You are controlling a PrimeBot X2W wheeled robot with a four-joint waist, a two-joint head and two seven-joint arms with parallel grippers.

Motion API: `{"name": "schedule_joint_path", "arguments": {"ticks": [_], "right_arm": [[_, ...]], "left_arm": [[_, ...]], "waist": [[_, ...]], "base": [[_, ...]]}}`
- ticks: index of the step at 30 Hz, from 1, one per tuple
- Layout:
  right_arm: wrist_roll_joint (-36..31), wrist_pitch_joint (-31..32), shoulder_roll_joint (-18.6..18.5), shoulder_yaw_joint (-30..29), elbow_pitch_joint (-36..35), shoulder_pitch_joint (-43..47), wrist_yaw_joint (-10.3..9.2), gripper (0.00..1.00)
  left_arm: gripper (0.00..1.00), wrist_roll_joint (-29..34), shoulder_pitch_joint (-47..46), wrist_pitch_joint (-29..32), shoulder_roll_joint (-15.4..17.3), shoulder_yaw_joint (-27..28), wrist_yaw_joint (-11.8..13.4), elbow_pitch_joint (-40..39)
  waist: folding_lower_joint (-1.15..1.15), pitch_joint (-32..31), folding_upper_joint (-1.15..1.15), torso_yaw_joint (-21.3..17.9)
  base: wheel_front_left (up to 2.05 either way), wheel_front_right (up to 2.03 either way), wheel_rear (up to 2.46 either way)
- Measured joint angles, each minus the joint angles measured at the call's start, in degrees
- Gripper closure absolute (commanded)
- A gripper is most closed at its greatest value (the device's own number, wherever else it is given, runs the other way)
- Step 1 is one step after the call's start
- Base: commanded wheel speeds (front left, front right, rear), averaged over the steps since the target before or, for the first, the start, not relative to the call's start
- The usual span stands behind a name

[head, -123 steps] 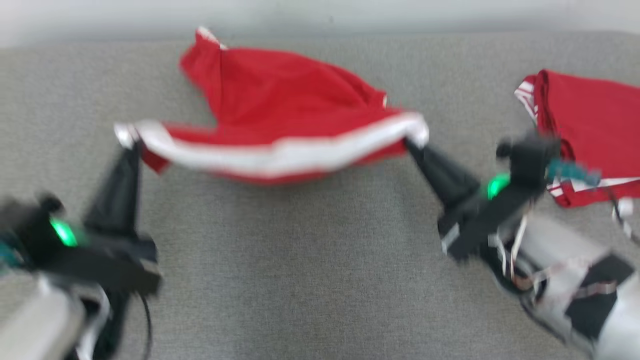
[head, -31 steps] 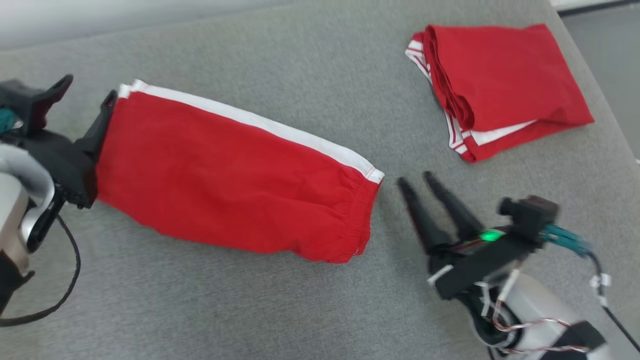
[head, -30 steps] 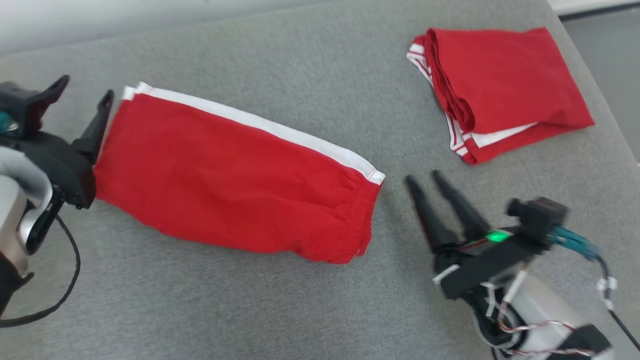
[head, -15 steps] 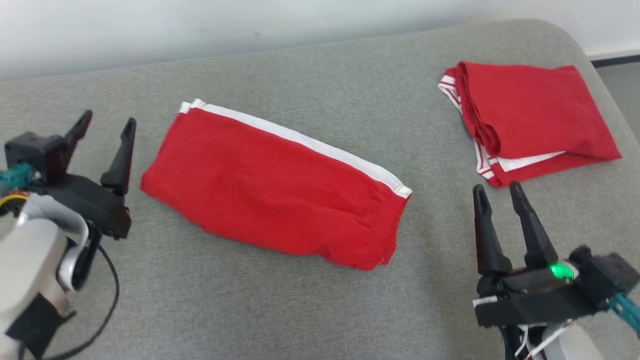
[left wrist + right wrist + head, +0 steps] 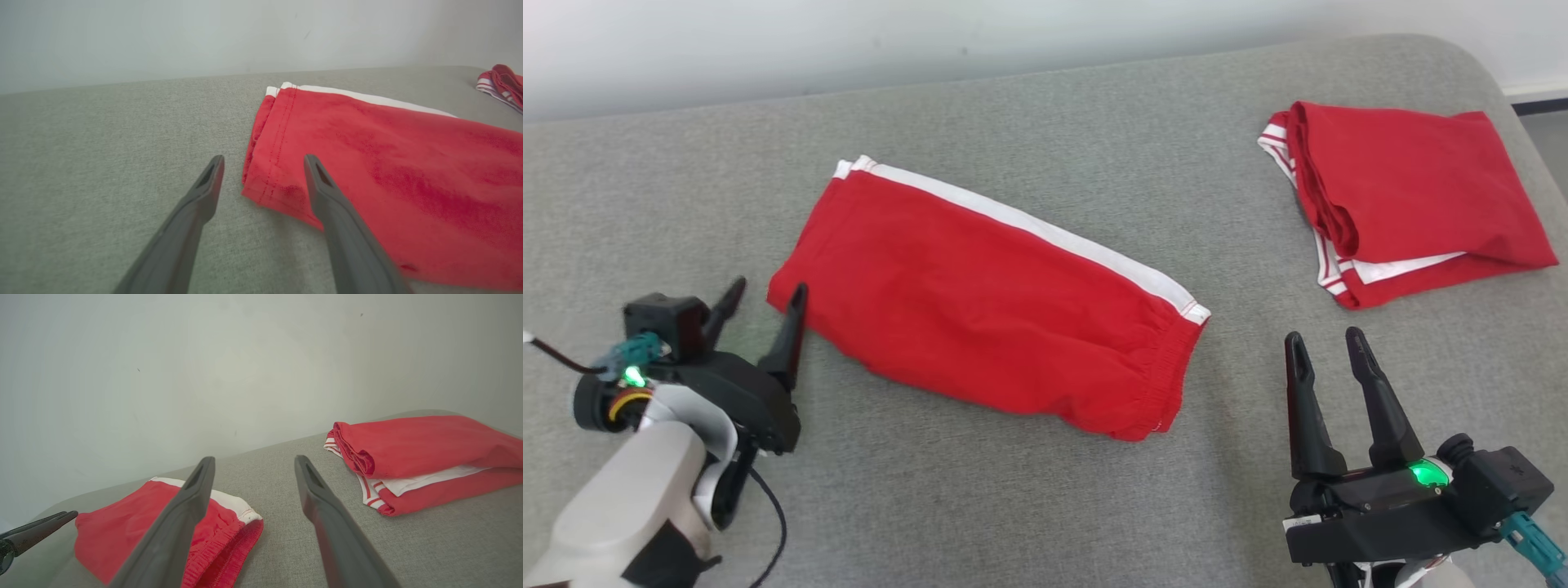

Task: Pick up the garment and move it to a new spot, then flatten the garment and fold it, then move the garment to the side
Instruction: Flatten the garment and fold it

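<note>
The right hand (image 5: 1323, 335), spread and empty, sits just right of the flat red garment (image 5: 980, 318). The left hand (image 5: 769, 287), also spread, straddles its left corner. Farther right lies a folded red pile (image 5: 1413, 196) on the gray surface (image 5: 1045, 506).

The light is bright, soft and even, with no hard shadows. Only a thin dim line sits under the near edge of the garment (image 5: 988, 327) on the grey surface (image 5: 1029, 506). The head view is sharp but for my slightly blurred left pincer. In my wrist views the fingers (image 5: 327, 200) of my left pincer (image 5: 263, 157) and of my right pincer (image 5: 254, 457) blur close to the lens. The wall (image 5: 163, 375) behind is washed pale.
</note>
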Motion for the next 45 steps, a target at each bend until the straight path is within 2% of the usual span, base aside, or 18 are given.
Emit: {"name": "schedule_joint_path", "arguments": {"ticks": [6,16,22,23,24,25,28,34,41,45], "right_arm": [[0.0,0.0,-0.5,1.1,0.8,-0.5,0.0,0.0],[0.0,0.0,-0.4,1.8,1.6,-0.6,0.0,0.0],[0.0,0.0,-0.5,2.5,2.5,-0.9,0.0,0.0],[0.1,0.0,-0.6,2.5,2.6,-0.9,0.0,0.0],[0.1,0.0,-0.6,2.5,2.7,-1.0,0.0,0.0],[0.1,0.0,-0.7,2.5,2.7,-1.0,0.0,0.0],[0.1,0.0,-0.9,2.6,3.0,-1.0,-0.01,0.0],[0.4,0.0,-0.9,3.5,3.7,-0.5,0.0,0.0],[1.3,0.0,-1.0,2.9,4.9,1.7,0.0,0.0],[1.6,0.0,-1.1,2.1,5.2,3.3,0.0,0.0]], "left_arm": [[0.0,-0.3,-1.2,-0.1,-2.5,-1.1,-2.0,7.2],[0.0,1.2,-3.7,-0.4,-3.2,-2.0,-2.6,14.1],[0.02,-0.4,-4.4,-0.5,-4.7,-1.6,-3.0,16.6],[0.25,-0.6,-4.4,-0.5,-4.8,-1.5,-3.1,16.6],[0.82,-0.8,-4.4,-0.5,-4.9,-1.4,-3.1,16.6],[1.0,-1.0,-4.3,-0.5,-5.1,-1.5,-3.1,16.6],[1.0,-1.3,-4.1,-0.6,-6.1,-2.3,-3.3,16.3],[1.0,-1.9,-1.7,-0.6,-6.1,-2.4,-3.3,14.7],[1.0,-0.9,3.8,-0.6,-6.8,1.8,-3.3,10.8],[1.0,0.7,7.9,-0.6,-7.8,4.7,-1.7,7.3]], "waist": [[0.0,0.3,0.0,-1.6],[0.0,1.6,0.01,-3.5],[0.01,1.7,0.0,-4.1],[0.0,1.5,0.0,-4.1],[0.0,1.4,0.0,-4.1],[0.0,1.2,0.0,-4.1],[0.01,0.5,0.0,-3.8],[0.0,-2.1,0.0,-2.7],[0.0,-6.2,0.0,-0.5],[0.0,-7.9,0.0,1.8]], "base": [[0.0,0.0,0.0],[0.0,0.0,0.0],[0.0,0.0,0.0],[0.0,0.0,0.0],[0.0,0.0,0.0],[0.0,0.0,0.0],[0.0,0.0,0.0],[0.0,0.0,0.0],[0.0,0.0,0.0],[0.0,0.0,0.0]]}}
